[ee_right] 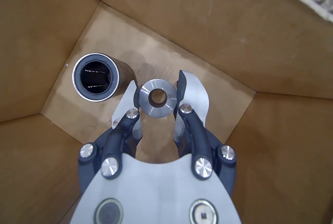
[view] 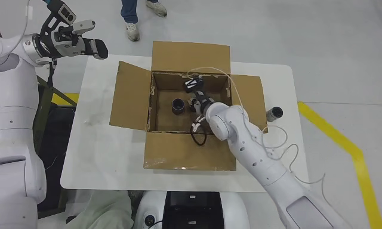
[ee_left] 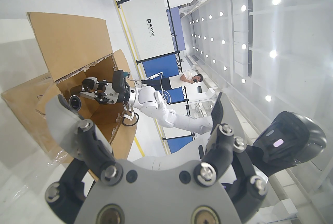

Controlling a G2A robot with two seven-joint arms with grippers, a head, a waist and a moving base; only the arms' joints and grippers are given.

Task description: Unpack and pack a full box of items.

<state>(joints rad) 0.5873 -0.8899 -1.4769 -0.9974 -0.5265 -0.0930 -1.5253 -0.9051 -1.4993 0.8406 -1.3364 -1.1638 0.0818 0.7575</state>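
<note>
The right gripper (ee_right: pixel 158 85), deep in the box (ee_right: pixel 182 14), seems clamped on a steel ring (ee_right: pixel 167 107). A hollow cylinder (ee_right: pixel 125 71) stands just beside one finger. The left gripper (ee_left: pixel 138 101) gapes empty.

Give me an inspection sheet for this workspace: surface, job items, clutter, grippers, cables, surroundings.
Surface: white table under the cardboard box.
Job's things: cardboard box open, mid-table; inside, dark cylinder upright beside silver bushing; second cylinder on the table outside the box.
Clutter: nothing seen.
Grippers: right gripper in the box, shut on the silver bushing; left gripper open, empty, raised off the table's corner.
Cables: white cable arcs over the box.
Surroundings: yellow floor line.
</note>
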